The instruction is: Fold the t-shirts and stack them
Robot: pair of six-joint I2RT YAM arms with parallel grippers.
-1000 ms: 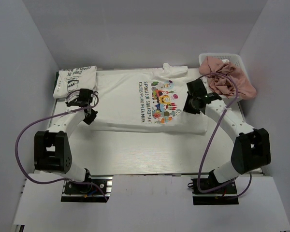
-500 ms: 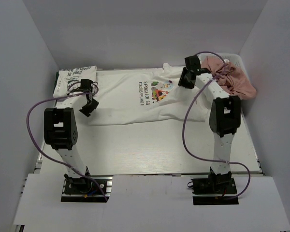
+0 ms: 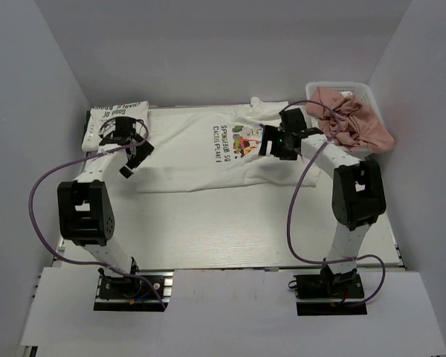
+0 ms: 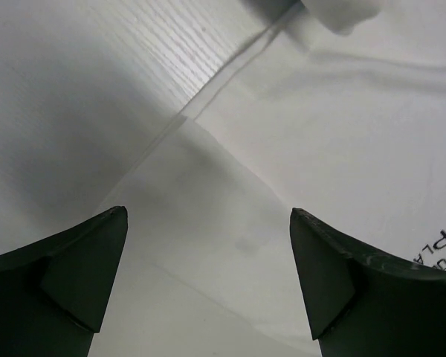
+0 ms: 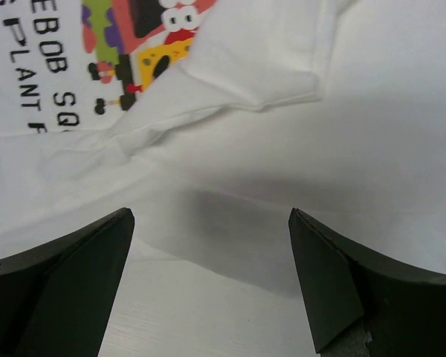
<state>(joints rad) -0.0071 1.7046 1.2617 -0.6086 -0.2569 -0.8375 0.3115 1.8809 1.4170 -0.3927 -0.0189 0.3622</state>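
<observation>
Table (image 3: 223, 230): pale wood-grain top.
Left gripper (image 4: 208, 217): jaws apart with nothing between them, over the left end of the cartoon-print t-shirt (image 3: 193, 152). The left wrist view shows that cloth edge lying on the boards.
Right gripper (image 5: 210, 217): jaws apart and empty, over the shirt's right part. Its wrist view shows a flap folded across the print.
The cartoon-print t-shirt is spread across the far half of the table.
Far left corner: folded line-drawing t-shirt (image 3: 115, 123).
Far right corner: white basket (image 3: 364, 93) holding pink cloth (image 3: 353, 126), seen in the top view only.
</observation>
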